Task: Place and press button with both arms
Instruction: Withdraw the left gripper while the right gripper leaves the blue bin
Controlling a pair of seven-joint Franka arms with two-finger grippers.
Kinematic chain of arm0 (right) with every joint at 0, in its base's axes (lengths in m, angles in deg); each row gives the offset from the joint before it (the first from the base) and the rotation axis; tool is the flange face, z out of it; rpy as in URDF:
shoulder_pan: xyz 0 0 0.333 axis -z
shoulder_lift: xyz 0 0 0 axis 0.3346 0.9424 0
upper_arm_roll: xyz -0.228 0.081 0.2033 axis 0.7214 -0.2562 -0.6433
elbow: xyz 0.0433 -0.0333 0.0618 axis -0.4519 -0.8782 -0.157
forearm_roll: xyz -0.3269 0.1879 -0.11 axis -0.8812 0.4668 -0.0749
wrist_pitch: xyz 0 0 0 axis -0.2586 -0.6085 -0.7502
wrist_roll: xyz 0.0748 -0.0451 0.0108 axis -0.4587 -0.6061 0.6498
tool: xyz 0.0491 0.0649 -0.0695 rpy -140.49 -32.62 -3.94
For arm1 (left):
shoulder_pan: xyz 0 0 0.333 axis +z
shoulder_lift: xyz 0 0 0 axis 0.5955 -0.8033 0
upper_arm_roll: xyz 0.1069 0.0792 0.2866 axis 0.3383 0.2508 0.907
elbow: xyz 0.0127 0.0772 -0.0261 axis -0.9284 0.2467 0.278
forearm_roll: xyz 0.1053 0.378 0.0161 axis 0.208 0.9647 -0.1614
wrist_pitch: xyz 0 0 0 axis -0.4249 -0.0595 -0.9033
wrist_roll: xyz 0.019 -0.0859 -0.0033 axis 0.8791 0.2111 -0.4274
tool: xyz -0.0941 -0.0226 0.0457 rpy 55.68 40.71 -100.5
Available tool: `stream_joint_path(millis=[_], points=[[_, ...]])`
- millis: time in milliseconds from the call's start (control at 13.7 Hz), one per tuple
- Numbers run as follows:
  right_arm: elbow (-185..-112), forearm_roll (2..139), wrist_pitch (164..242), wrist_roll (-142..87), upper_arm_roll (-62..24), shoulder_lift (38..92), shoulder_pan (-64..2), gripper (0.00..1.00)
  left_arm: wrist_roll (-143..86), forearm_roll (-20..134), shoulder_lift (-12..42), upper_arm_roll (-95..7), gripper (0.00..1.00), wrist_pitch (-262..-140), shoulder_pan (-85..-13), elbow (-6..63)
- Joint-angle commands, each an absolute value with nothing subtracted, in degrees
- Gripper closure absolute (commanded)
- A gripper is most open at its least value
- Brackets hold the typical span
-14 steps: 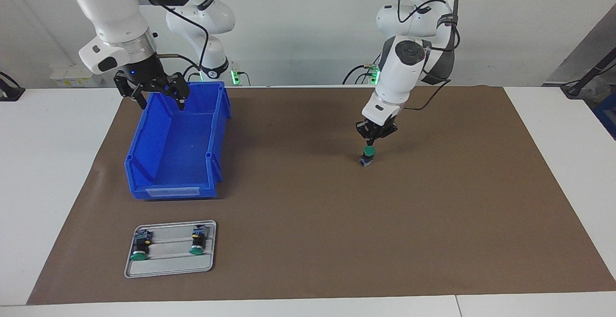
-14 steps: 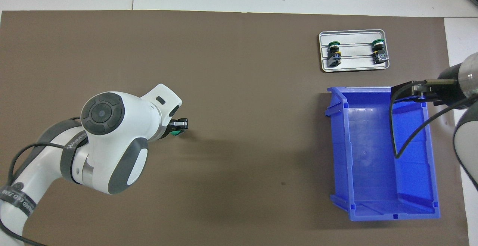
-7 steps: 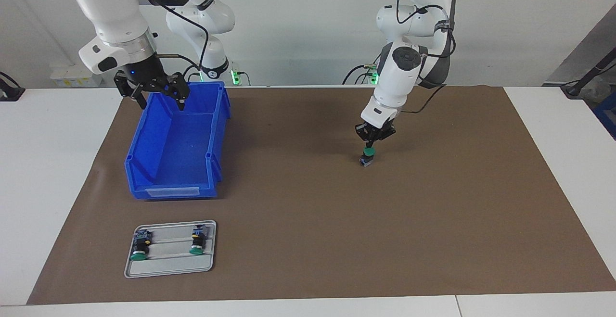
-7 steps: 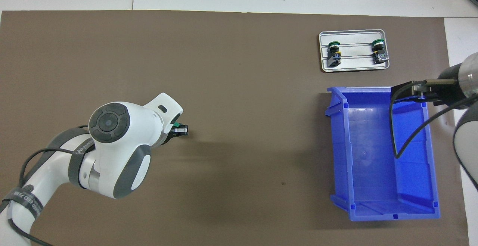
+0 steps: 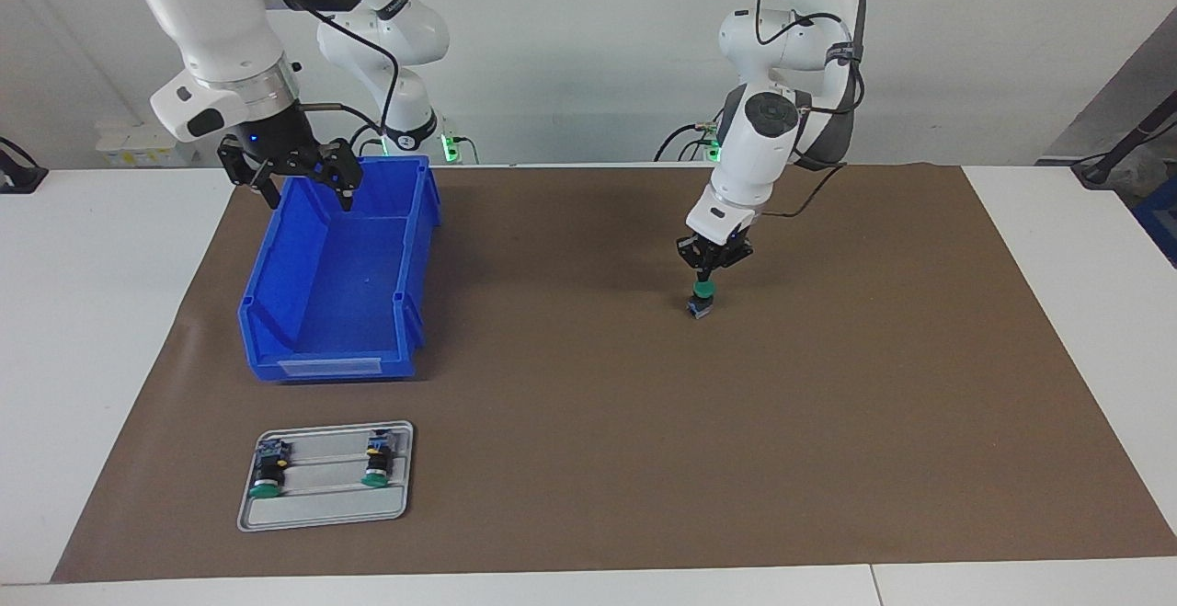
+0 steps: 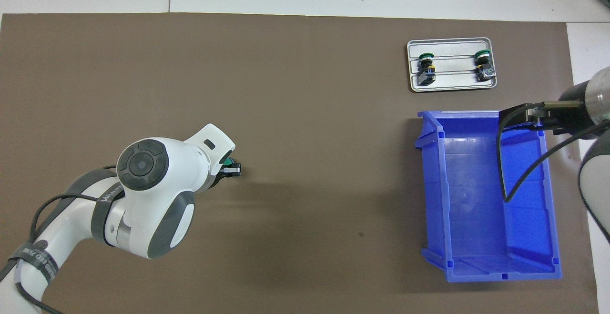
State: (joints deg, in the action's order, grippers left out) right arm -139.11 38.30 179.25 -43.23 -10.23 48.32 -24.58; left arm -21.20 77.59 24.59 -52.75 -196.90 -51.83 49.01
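While my left gripper (image 5: 704, 275) stands with its fingertips pinched together straight over the button (image 5: 702, 299), I read the tips as touching the green cap, or all but touching; I cannot tell which. That button stands upright on the brown mat (image 5: 828, 422), cap up, terminal block down, toward the left arm's end of the table. Seen from overhead, the left arm's wrist covers most of it, and only a sliver of green shows at about three o'clock from the wrist's round dark cap.

My right gripper (image 5: 296, 185) waits with its jaws spread wide over the rim of the blue bin (image 5: 322, 312) at the end of the bin farther from the robots, holding nothing. From the button in the facing view, the bin lies at roughly nine o'clock, well apart from it.

At about six o'clock from the bin in that view sits the grey tray (image 5: 322, 509), farther from the robots, with two spare buttons (image 5: 269, 474) lying on their sides in it, green caps pointing away from the robots.
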Motion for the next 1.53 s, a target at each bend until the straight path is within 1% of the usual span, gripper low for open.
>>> stream_joint_path(millis=[0,146,218,437,655,873,1019,1165,1383,1456], points=[[-139.75,38.94,179.09,-43.64,-10.25,47.67,-24.47,0.0,-21.92,77.07,23.68,-52.13,1.0,-202.02,-53.16,52.96],[-139.75,38.94,179.09,-43.64,-10.25,47.67,-24.38,0.0,-22.45,77.07,23.58,-52.04,1.0,-201.07,-52.9,52.44],[-139.75,38.94,179.09,-43.64,-10.25,47.67,-24.38,0.0,-22.45,77.25,22.97,-51.95,1.0,-199.5,-52.46,50.61],[-139.75,38.94,179.09,-43.56,-10.43,47.67,-24.56,0.0,-22.54,77.51,22.44,-51.69,1.0,-188.79,-50.71,41.48],[-139.75,38.94,178.65,-43.38,-10.43,47.67,-24.47,0.0,-24.63,77.69,22.44,-51.69,1.0,-180.7,-46.15,34.27],[-139.92,38.94,178.74,-43.9,-10.43,47.59,-24.82,0.0,-32.53,77.69,22.18,-51.6,1.0,-171.56,-38.77,27.24],[-140.18,38.85,179.35,-44.43,-10.95,47.5,-25.44,0.0,-39.38,77.86,22.35,-51.51,1.0,-166.72,-33.76,24.24],[-141.76,38.94,181.28,-48.11,-10.96,47.06,-27.89,0.0,-43.97,80.56,23.23,-51.43,1.0,-163.37,-30.41,23.26],[-144.4,38.94,186.11,-50.93,-10.96,46.79,-32.63,0.01,-44.51,83.49,23.06,-51.34,1.0,-155.73,-30.05,16.69],[-144.58,38.94,186.91,-52.59,-10.96,47.14,-34.56,0.01,-44.51,83.23,23.23,-51.16,0.88,-155.02,-30.05,15.62]])
